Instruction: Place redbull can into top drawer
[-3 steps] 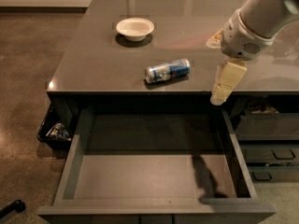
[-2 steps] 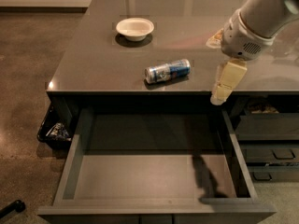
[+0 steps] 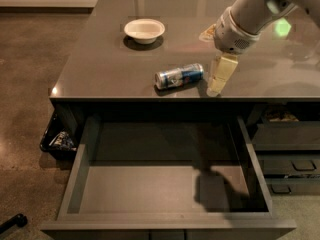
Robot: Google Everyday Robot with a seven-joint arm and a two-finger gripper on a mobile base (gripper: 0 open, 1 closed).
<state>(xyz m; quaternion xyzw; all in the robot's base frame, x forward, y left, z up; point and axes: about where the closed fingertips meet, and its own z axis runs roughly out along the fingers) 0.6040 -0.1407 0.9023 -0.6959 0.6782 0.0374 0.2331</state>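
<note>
One redbull can lies on its side on the table near the front edge. The one gripper is just beside it at 3 o'clock, pointing down at the tabletop; it is open. One top drawer stands pulled out at the can's 6 o'clock, one white bowl sits well apart at 11 o'clock, and narrower drawers with handles are at 4 o'clock.

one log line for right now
gripper: beside redbull can, not holding | can: on its side on tabletop | top drawer: open, empty
</note>
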